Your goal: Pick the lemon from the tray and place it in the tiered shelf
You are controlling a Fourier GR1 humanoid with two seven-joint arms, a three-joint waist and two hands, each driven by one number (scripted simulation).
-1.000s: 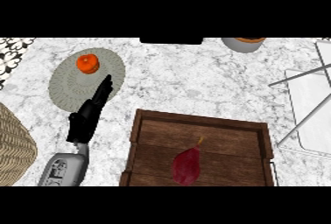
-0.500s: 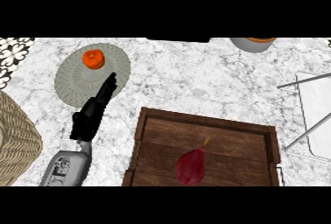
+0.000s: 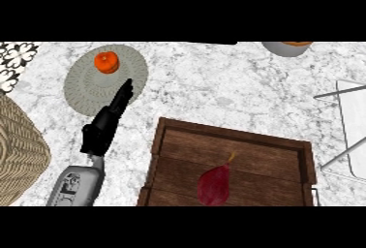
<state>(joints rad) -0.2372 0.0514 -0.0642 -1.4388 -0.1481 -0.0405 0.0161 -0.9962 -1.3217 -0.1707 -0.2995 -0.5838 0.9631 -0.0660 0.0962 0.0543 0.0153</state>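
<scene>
Head view | left robot hand (image 3: 107,121) straight-fingered, empty | tray (image 3: 236,133) holds dark-red teardrop item (image 3: 213,185), no lemon seen | likely light, smooth, firm | grasp widest middle

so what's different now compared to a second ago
The left hand is in about the same place relative to the plate, and its straight fingers still reach over the near rim of the plate. It has taken hold of nothing and let go of nothing. Everything in the view has slid slightly to the right. The dark red fruit lies in the tray as before, and the orange fruit is still on the plate.
</scene>
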